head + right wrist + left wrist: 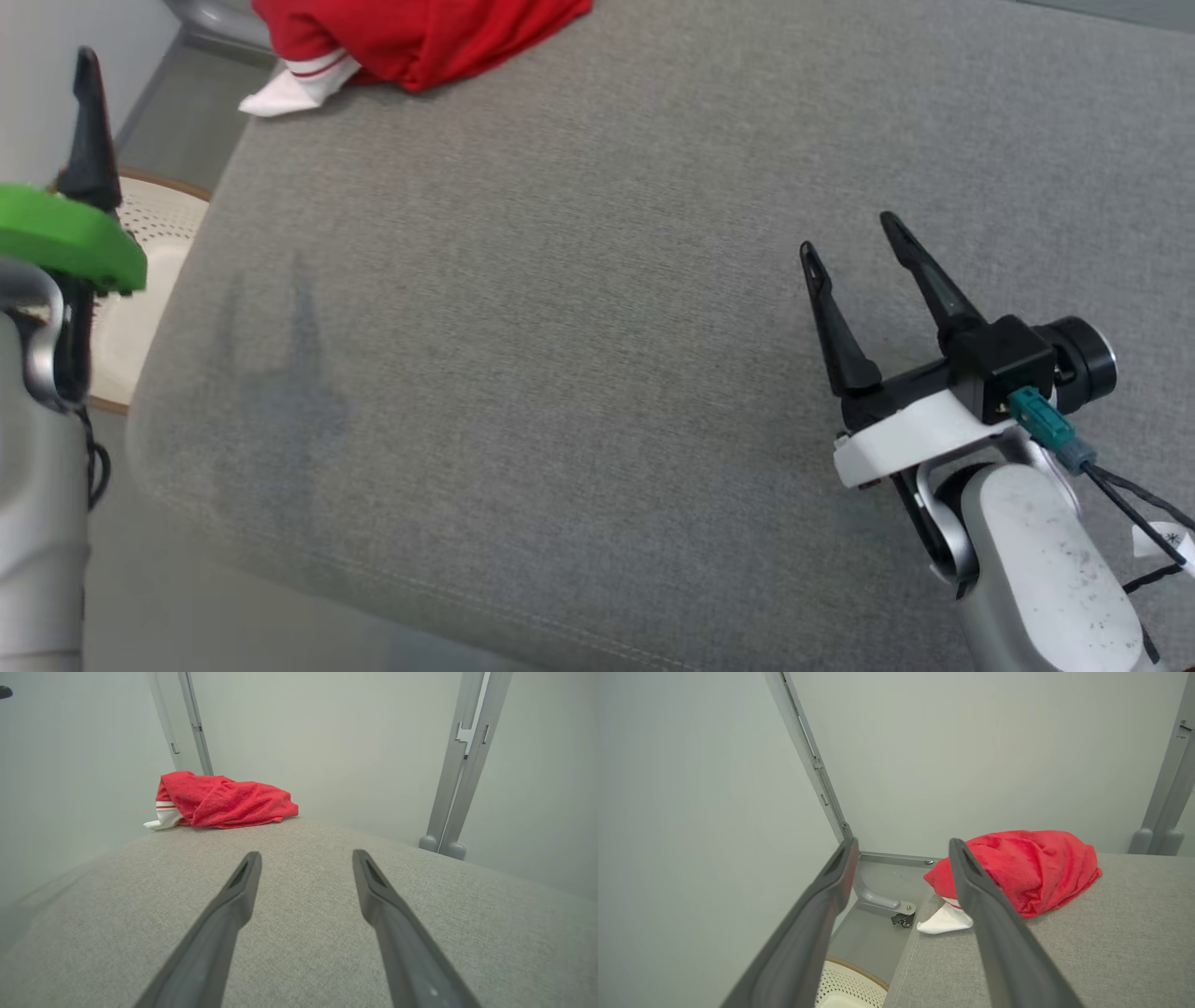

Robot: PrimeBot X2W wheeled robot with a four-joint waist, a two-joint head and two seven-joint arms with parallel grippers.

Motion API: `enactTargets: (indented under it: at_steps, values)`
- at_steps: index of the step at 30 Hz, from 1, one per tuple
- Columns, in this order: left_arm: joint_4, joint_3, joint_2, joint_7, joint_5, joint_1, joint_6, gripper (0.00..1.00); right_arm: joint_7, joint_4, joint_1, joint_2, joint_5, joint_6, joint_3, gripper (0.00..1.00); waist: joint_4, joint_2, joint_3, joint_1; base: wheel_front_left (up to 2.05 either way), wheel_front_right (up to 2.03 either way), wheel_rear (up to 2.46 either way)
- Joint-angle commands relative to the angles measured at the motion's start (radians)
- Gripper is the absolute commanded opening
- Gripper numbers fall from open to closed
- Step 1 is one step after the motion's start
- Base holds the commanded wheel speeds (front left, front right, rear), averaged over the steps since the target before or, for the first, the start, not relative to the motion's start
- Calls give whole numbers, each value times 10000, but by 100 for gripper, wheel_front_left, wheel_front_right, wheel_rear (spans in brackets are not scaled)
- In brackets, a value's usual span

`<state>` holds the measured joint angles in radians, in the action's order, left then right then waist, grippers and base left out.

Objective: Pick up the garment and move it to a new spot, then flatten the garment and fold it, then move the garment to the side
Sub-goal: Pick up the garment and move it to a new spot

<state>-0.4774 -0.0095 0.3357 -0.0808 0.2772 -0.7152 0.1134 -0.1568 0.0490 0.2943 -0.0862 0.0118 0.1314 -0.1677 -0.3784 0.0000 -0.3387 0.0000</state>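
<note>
The garment point(420, 37) is a crumpled red piece with a white, red-striped cuff, bunched at the far left corner of the grey padded surface point(579, 373). It also appears as a red heap in the left wrist view point(1027, 872) and the right wrist view point(224, 800). My right gripper point(851, 233) hovers open over the right part of the surface, far from the garment, with nothing between its fingers. My left gripper point(901, 847) is open and empty, raised off the surface's left edge; one dark finger point(89, 131) shows at the head view's left.
A round white perforated basket point(154, 280) with a wooden rim stands on the floor left of the surface. Grey frame posts point(460, 765) rise behind the surface, and one has a caster foot point(901, 917). Pale walls close in behind.
</note>
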Motion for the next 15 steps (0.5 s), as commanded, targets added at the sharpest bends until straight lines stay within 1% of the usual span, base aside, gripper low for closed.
enactTargets:
  at_steps: [1, 7, 8, 11, 15]
  values:
    - [-333, -27, 199, 93, 101, -586, 31, 100, 65, -207, 182, -122, -80, -14, 24, 100, 1264, 0, -1280, 0, 0, 0, 0]
    - [-1595, -195, 584, 806, 410, -2053, 105, 100, 329, -974, 314, -384, -242, -14, -56, 100, 2103, 0, -2174, 0, 0, 0, 0]
    - [-1787, -191, 718, 986, 535, -2263, 129, 100, 373, -1139, 340, -393, -255, -14, -76, 100, 2250, 0, -2357, 0, 0, 0, 0]
    - [-2177, -368, 1037, 1323, 807, -2730, 170, 100, 449, -1525, 331, -409, -320, -12, -51, 100, 2556, 0, -2786, 0, 0, 0, 0]
    - [-2439, -675, 1474, 1511, 1203, -3101, 175, 100, 501, -1882, 140, -397, -365, -14, -3, 100, 2790, 0, -3228, 0, 0, 0, 0]
